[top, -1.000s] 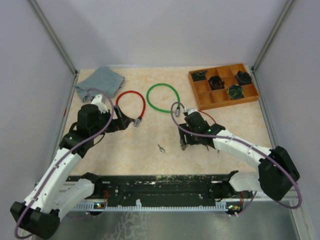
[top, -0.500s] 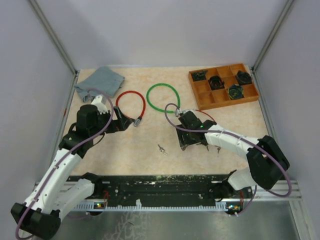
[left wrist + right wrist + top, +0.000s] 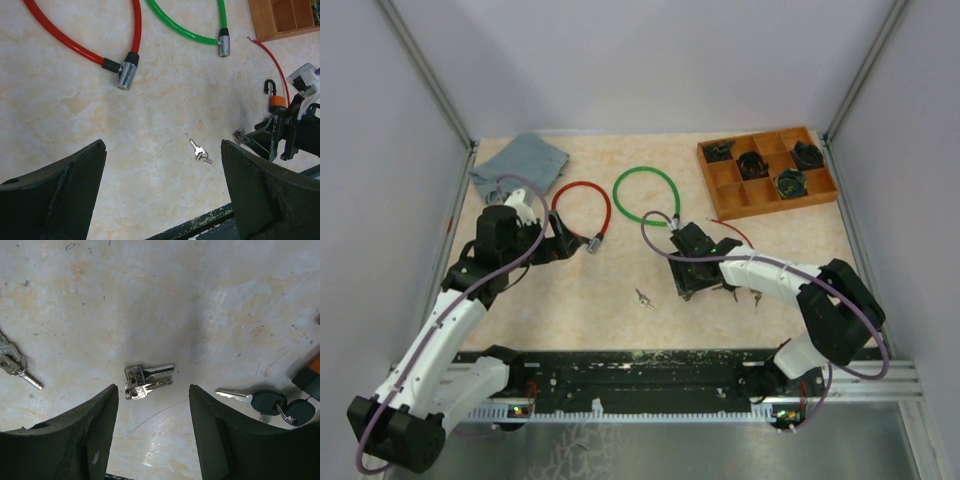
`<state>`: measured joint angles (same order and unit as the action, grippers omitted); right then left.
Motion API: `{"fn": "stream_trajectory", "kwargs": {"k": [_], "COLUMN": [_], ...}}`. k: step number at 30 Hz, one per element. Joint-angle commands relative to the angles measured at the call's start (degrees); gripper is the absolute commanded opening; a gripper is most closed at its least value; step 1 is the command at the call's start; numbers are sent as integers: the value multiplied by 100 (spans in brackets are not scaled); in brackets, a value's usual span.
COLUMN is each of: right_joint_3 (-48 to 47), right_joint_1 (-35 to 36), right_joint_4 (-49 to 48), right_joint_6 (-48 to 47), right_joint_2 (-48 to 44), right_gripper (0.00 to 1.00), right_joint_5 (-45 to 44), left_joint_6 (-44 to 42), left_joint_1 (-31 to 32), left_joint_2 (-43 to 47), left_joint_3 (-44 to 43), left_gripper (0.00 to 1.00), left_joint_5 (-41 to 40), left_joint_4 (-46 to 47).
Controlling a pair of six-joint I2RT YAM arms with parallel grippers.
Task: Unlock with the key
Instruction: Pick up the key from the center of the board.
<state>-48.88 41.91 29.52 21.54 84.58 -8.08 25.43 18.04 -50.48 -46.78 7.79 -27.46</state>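
While the left gripper (image 3: 165, 200) hangs released, jaws spread wide on nothing, near the metal end of the red looped cable lock (image 3: 582, 208), a small silver key pair (image 3: 642, 298) lies on the beige marbled tabletop (image 3: 570, 300) between the arms. Further right, the right gripper (image 3: 153, 410) sits low over the table with its fingers parted and gripping nothing, a ringed bunch of silver keys (image 3: 147, 380) lying flat between them, untouched. Two black-headed keys (image 3: 272, 402) and a small orange padlock (image 3: 276, 103) lie just beside it, the compartmented wooden tray (image 3: 728, 180) well behind.
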Motion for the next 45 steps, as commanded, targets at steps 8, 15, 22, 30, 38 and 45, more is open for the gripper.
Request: {"fn": "stream_trajectory", "kwargs": {"k": [8, 15, 22, 30, 38, 45], "right_joint_3": [-405, -479, -601, -509, -69, 142], "right_joint_1": [379, 511, 605, 815, 836, 841], "right_joint_4": [-139, -130, -70, -428, -1688, -2466], "right_joint_6": [-68, -123, -467, -1253, -1896, -2127], "right_joint_2": [575, 749, 734, 115, -942, -1150], "right_gripper": [48, 35, 12, 1, 0, 0], "right_joint_5": [6, -144, -228, -49, 680, 1080], "left_joint_6": [-73, -59, 77, 705, 1436, 1915], "left_joint_1": [-125, -126, -127, -126, -117, -99], "left_joint_2": [-138, -130, -119, -264, -572, -569], "left_joint_3": [-29, 24, 180, 641, 1217, 1610], "left_gripper": [100, 100, 100, 98, 94, 93], "left_joint_5": [227, 343, 854, 1824, 2921, 3274], "left_joint_4": [47, 121, 370, 1022, 1916, 2589]}}
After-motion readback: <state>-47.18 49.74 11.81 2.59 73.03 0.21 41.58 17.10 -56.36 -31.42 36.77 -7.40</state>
